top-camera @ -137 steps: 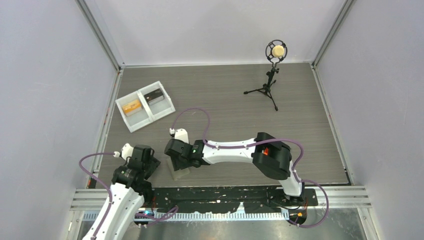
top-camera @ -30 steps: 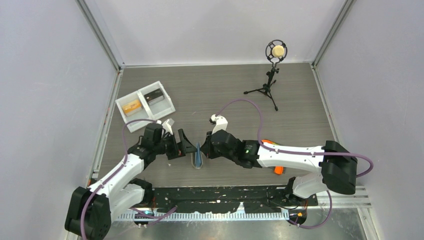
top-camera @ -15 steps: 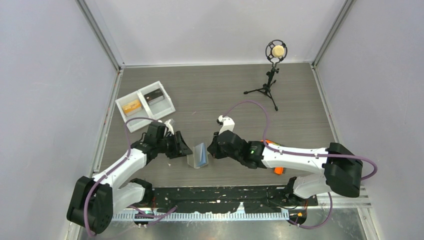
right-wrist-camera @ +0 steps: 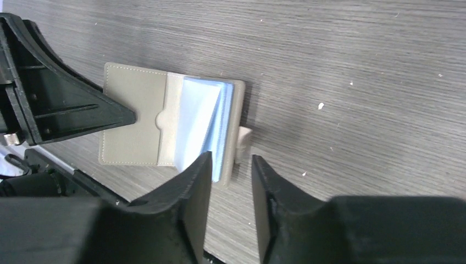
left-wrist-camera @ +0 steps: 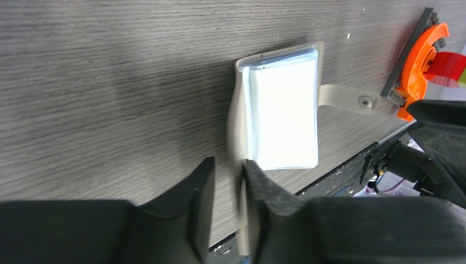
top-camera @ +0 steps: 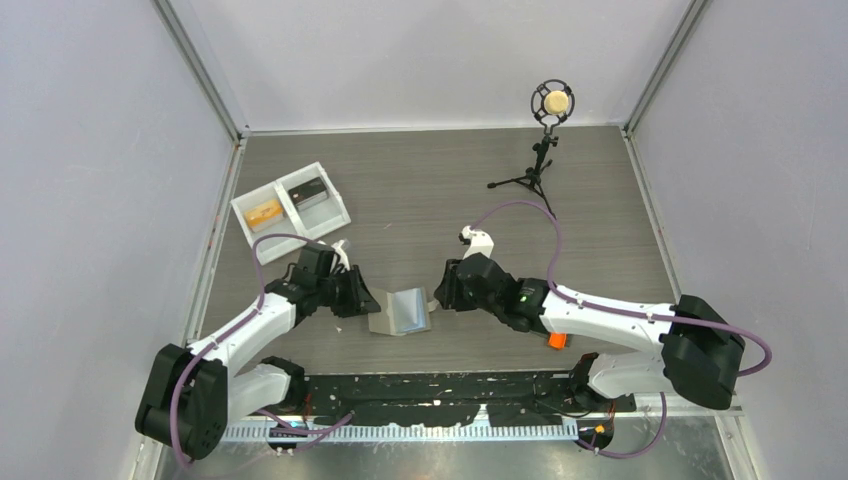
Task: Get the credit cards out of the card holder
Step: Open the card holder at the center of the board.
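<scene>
The grey card holder (top-camera: pixel 402 310) lies open on the counter (top-camera: pixel 420 200), between the 2 grippers. The left gripper (left-wrist-camera: pixel 229 164) has narrow jaws. The holder's grey cover edge stands between them and touches 1 finger, but I cannot tell if they pinch it. The right gripper (right-wrist-camera: pixel 231 158) has its jaws a little apart, holding nothing. The holder's other edge and its small strap sit just in front of the gap. Farther back, a white tray (top-camera: pixel 276 184) holds the orange card (top-camera: pixel 263 212) in 1 side and the dark card (top-camera: pixel 308 190) in the other.
</scene>
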Controlling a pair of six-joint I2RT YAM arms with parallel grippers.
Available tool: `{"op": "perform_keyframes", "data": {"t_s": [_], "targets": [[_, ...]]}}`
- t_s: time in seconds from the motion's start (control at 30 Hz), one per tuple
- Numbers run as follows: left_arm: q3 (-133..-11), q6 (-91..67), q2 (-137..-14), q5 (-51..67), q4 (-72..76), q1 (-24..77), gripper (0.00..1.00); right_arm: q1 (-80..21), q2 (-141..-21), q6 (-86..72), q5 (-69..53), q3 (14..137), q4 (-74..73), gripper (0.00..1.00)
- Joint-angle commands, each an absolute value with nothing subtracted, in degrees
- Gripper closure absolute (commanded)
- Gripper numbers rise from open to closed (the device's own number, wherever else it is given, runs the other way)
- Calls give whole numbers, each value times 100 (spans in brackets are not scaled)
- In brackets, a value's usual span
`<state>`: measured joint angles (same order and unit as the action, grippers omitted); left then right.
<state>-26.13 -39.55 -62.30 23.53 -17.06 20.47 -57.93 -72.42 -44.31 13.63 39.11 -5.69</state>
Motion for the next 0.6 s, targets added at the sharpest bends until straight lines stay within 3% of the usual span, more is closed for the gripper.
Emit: {"op": "perform_keyframes", "data": {"t_s": [0.0, 0.1, 0.17, 0.23, 0.33, 0.57], "targets": [[-2835, -3874, -6092, 2130, -1930, 2101, 62, -5779, -7036, -4307, 1046, 4260, -607, 56], [-2893, -3903, -5881, 1787, -2217, 2101, 43, -5817, -7158, -4364, 888, 4385, -589, 49], [-2866, -3976, -5747, 1710, -2281, 2101, 39, -5888, -7247, -4390, 835, 4449, -524, 48], [-2820, -4031, -5661, 1697, -2292, 2101, 41, -5975, -7364, -4417, 805, 4509, -419, 48], [-2795, -4030, -5653, 1578, -2418, 2101, 58, -6009, -7690, -4514, 663, 4589, -261, 50], [-2794, -4048, -5753, 1398, -2583, 2101, 60, -6043, -8279, -4544, 364, 4629, 363, 55]]}}
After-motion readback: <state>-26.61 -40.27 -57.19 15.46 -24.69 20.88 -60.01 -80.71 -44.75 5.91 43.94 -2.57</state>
